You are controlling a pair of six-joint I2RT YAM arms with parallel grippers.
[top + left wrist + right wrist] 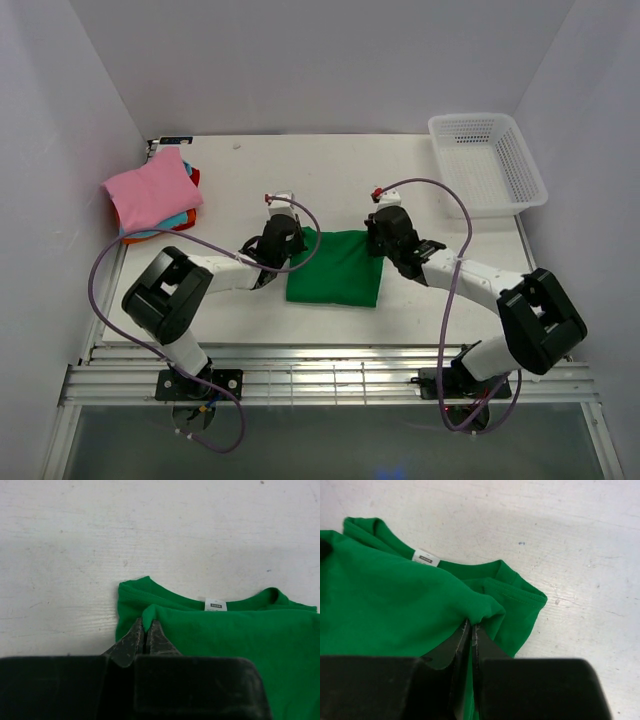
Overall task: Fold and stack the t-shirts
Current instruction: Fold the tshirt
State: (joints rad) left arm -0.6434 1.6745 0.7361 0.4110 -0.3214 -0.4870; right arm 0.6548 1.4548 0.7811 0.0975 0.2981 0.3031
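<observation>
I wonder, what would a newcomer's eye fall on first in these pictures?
The bright green t-shirt lies folded in the middle of the table, with the left pincer and the right pincer each shut on one of its far corners. At the far left sits a pile of folded shirts with a pink shirt on top, and a white basket stands at the far right corner.

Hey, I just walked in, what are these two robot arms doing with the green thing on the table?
They are folding the green t-shirt on the table. The left gripper is shut on its left corner near the collar, the right gripper on the right corner. Folded shirts, pink on top, sit stacked at the far left.
</observation>
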